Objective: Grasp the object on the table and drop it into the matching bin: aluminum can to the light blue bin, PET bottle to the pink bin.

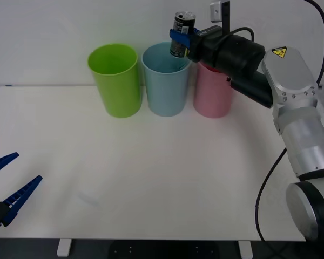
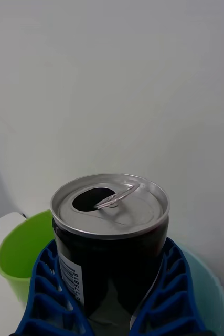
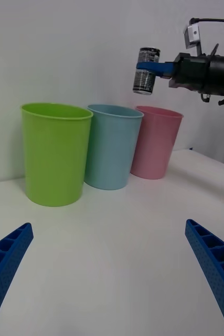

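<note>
My right gripper [image 1: 182,39] is shut on the aluminum can [image 1: 182,32], a small dark-labelled can with a shiny pull-tab top [image 2: 112,205]. It holds the can upright in the air, just above the right part of the light blue bin's [image 1: 165,81] rim. The blue fingers [image 2: 49,294] clasp the can's sides, with the light blue bin [image 2: 211,294] below. The pink bin [image 1: 211,91] stands right of the blue one, partly behind the right arm. From the left wrist view the can [image 3: 146,71] hangs above the light blue bin [image 3: 112,147] and the pink bin [image 3: 156,142]. My left gripper [image 1: 5,186] rests open at the white table's [image 1: 151,178] front left.
A lime-green bin [image 1: 116,80] stands left of the light blue bin; the three bins form a row along the table's far edge against a white wall. The wide tabletop in front of the bins is bare.
</note>
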`<state>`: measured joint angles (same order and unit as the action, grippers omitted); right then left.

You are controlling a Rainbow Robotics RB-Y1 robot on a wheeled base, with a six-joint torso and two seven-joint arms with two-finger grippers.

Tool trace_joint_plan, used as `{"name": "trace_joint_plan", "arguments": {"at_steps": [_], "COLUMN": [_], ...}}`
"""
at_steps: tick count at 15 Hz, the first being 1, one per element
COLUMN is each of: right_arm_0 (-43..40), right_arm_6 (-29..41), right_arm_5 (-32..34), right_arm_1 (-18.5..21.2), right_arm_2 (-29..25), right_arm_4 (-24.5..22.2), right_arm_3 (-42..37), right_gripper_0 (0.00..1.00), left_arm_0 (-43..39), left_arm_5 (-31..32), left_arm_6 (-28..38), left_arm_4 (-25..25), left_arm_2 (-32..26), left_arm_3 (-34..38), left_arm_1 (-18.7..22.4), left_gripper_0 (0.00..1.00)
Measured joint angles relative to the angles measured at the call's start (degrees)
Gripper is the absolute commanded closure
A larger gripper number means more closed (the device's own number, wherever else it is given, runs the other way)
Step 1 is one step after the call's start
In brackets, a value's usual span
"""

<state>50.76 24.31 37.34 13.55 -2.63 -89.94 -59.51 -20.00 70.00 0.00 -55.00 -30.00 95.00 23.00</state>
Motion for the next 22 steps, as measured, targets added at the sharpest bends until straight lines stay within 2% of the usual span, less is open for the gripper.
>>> {"name": "trace_joint_plan", "arguments": {"at_steps": [4,9,14,15,16,17,18,19,22], "right_arm_0": [3.35,3.46,3.47,3.47,3.47,3.47,3.46,3.41,3.40], "right_arm_6": [-1.59,-2.71,-3.57,-3.67,-3.76,-3.88,-4.04,-4.22,-4.58], "right_arm_5": [-7.52,-15.98,-17.93,-17.93,-17.93,-17.93,-17.93,-17.93,-17.93], "right_arm_1": [-3.78,-6.82,-7.48,-7.48,-7.48,-7.48,-7.48,-7.48,-7.48], "right_arm_2": [0.07,1.06,1.49,1.49,1.49,1.49,1.47,1.44,1.46], "right_arm_4": [-1.29,-2.41,-2.37,-2.37,-2.37,-2.36,-2.36,-2.36,-2.36], "right_arm_3": [5.13,5.44,5.43,5.45,5.46,5.46,5.46,5.46,5.41], "right_gripper_0": [1.00,1.00,0.99,0.90,0.64,0.24,0.05,0.00,0.00], "left_arm_0": [0.00,0.00,0.00,0.00,0.00,0.00,0.00,0.00,0.00], "left_arm_5": [0.00,0.00,0.00,0.00,0.00,0.00,0.00,0.00,0.00], "left_arm_6": [0.00,0.00,0.00,0.00,0.00,0.00,0.00,0.00,0.00], "left_arm_4": [0.00,0.00,0.00,0.00,0.00,0.00,0.00,0.00,0.00], "left_arm_2": [0.00,0.00,0.00,0.00,0.00,0.00,0.00,0.00,0.00], "left_arm_3": [0.00,0.00,0.00,0.00,0.00,0.00,0.00,0.00,0.00], "left_arm_1": [0.00,0.00,0.00,0.00,0.00,0.00,0.00,0.00,0.00], "left_gripper_0": [0.00,0.00,0.00,0.00,0.00,0.00,0.00,0.00,0.00]}}
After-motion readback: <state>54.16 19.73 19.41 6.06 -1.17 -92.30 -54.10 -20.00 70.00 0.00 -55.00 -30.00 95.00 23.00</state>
